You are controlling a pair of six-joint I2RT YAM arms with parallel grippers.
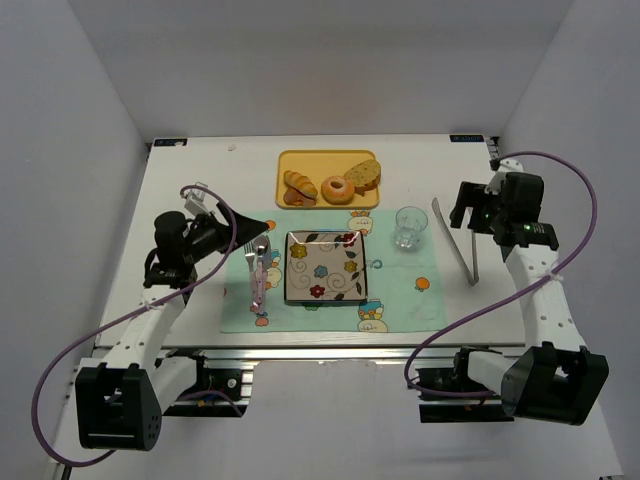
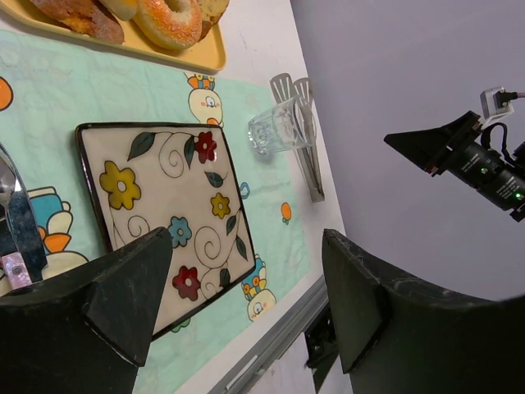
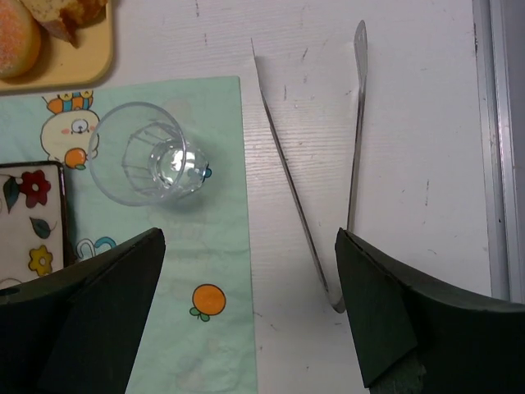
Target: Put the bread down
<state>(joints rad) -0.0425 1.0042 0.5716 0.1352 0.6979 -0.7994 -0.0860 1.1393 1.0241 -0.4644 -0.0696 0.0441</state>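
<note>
The bread, a golden croissant (image 1: 298, 186), lies at the left of a yellow tray (image 1: 328, 205) at the back of the table, beside a glazed donut (image 1: 335, 189) and a speckled slice (image 1: 363, 175). In the left wrist view its brown end (image 2: 86, 18) is cut off by the top edge. A square flowered plate (image 1: 326, 265) (image 2: 164, 205) sits bare on a green mat. My left gripper (image 1: 255, 228) (image 2: 246, 271) is open and empty, left of the plate. My right gripper (image 1: 467, 213) (image 3: 250, 246) is open and empty, above metal tongs (image 1: 455, 240) (image 3: 312, 180).
A clear glass (image 1: 410, 227) (image 3: 148, 156) (image 2: 279, 127) stands on the mat's right part, between plate and tongs. A spoon and fork (image 1: 258, 270) lie on the mat left of the plate. White walls enclose the table on three sides.
</note>
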